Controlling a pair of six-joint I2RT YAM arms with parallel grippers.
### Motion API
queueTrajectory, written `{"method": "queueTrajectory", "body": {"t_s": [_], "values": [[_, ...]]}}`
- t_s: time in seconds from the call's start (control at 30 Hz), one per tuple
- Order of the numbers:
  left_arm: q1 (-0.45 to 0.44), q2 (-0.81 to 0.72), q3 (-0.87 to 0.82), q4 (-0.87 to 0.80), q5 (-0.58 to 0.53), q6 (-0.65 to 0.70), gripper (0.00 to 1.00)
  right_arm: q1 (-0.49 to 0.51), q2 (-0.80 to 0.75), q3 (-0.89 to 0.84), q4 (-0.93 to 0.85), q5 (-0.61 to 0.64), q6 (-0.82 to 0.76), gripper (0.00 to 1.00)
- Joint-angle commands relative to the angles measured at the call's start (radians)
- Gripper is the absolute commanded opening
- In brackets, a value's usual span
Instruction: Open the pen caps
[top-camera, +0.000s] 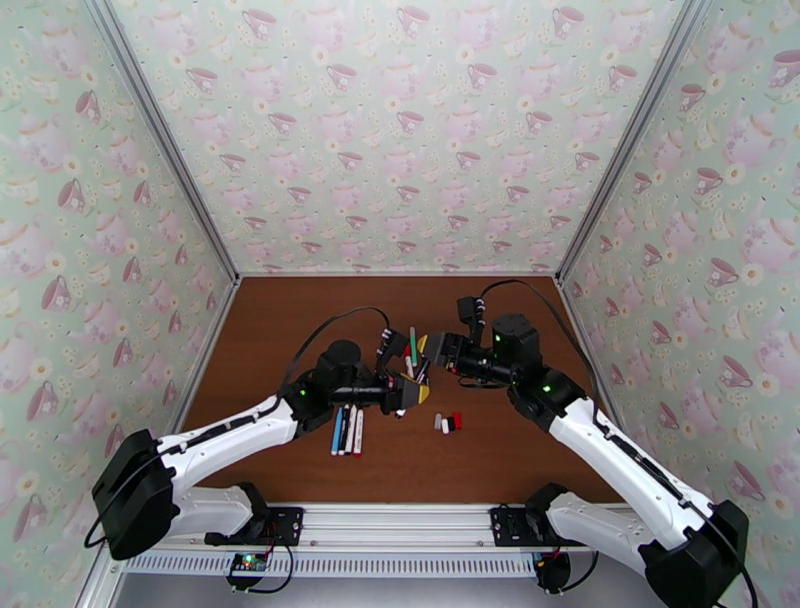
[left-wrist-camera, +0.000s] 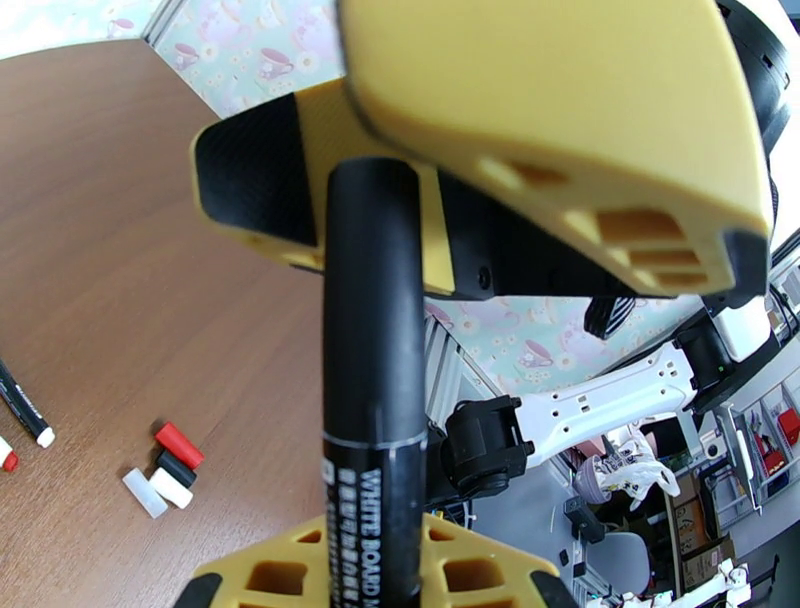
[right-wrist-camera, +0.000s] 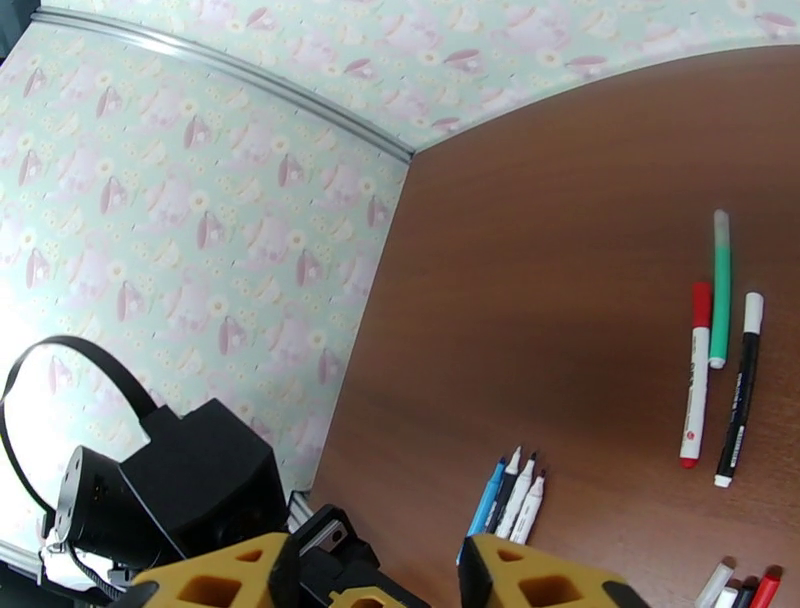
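Observation:
In the left wrist view my left gripper (left-wrist-camera: 375, 575) is shut on a black whiteboard pen (left-wrist-camera: 372, 380) and holds it upright. My right gripper (left-wrist-camera: 330, 170) has its yellow fingers (left-wrist-camera: 540, 110) on either side of that pen's upper end, and whether they touch it I cannot tell. Seen from the right wrist, the right gripper (right-wrist-camera: 380, 590) has its fingers apart. Both grippers meet mid-table, left (top-camera: 410, 393) and right (top-camera: 430, 358). Several loose pen caps (top-camera: 447, 423) (left-wrist-camera: 165, 470) in red, black and white lie together on the table.
Several uncapped pens (top-camera: 346, 430) (right-wrist-camera: 510, 500) lie side by side near the left arm. A green pen (right-wrist-camera: 720, 290), a red one (right-wrist-camera: 695, 375) and a black one (right-wrist-camera: 740, 390) lie farther back. Patterned walls enclose the brown table (top-camera: 300, 330).

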Motion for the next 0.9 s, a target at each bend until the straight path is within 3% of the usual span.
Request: {"method": "queueTrajectory", "body": {"t_s": [0.0,0.27,0.87], "values": [[-0.004,-0.001,0.003,0.033,0.025,-0.008,0.0,0.004,0.003,-0.018,0.029,-0.059,-0.007,0.46],[-0.004,0.016,-0.004,0.125,0.07,-0.081,0.0,0.013,0.011,-0.04,0.079,-0.089,0.004,0.4],[0.0,0.053,-0.004,0.156,0.091,-0.127,0.0,0.013,0.002,-0.067,0.178,-0.152,0.041,0.24]]}}
